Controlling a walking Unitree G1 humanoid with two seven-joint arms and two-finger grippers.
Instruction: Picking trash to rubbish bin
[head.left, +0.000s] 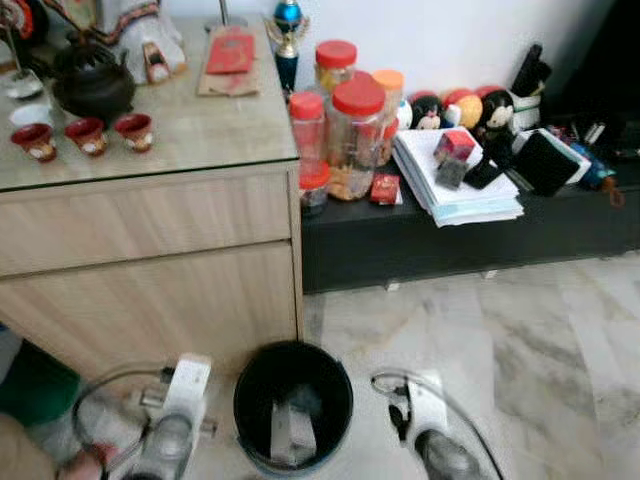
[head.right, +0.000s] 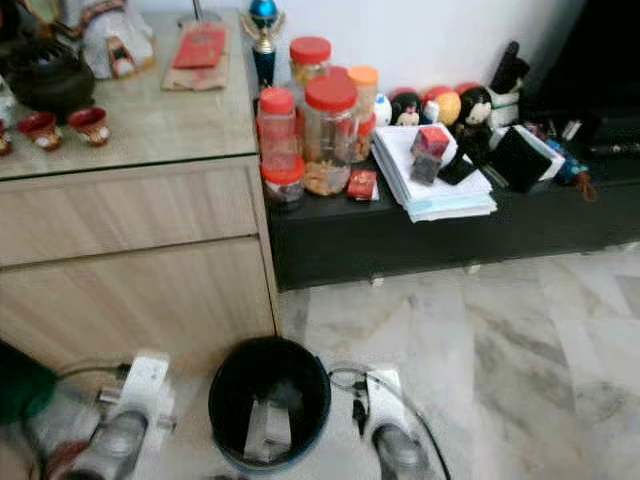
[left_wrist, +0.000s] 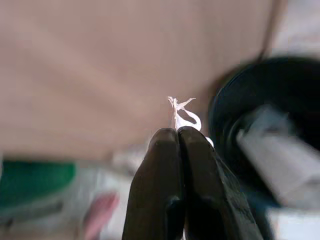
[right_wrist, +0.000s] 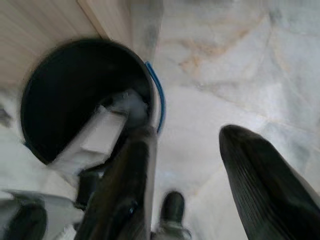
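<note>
A black round rubbish bin (head.left: 246, 388) stands on the floor against the wooden cabinet, with a grey-white carton (head.left: 292, 428) lying inside it. My left arm (head.left: 176, 415) hangs to the left of the bin. In the left wrist view my left gripper (left_wrist: 177, 133) is shut on a small white scrap of trash (left_wrist: 183, 113) that sticks out past the fingertips, with the bin (left_wrist: 280, 80) off to one side. My right arm (head.left: 430, 430) is just right of the bin. The right gripper (right_wrist: 187, 135) is open and holds nothing, over the marble floor beside the bin's rim (right_wrist: 156, 97).
The wooden cabinet (head.left: 150, 260) carries a teapot (head.left: 92, 80) and small red cups (head.left: 88, 134) on its glass top. A low black shelf (head.left: 450, 240) holds orange-lidded jars (head.left: 355, 135), a paper stack (head.left: 455, 185) and toys. A green object (head.left: 35, 385) lies at the lower left.
</note>
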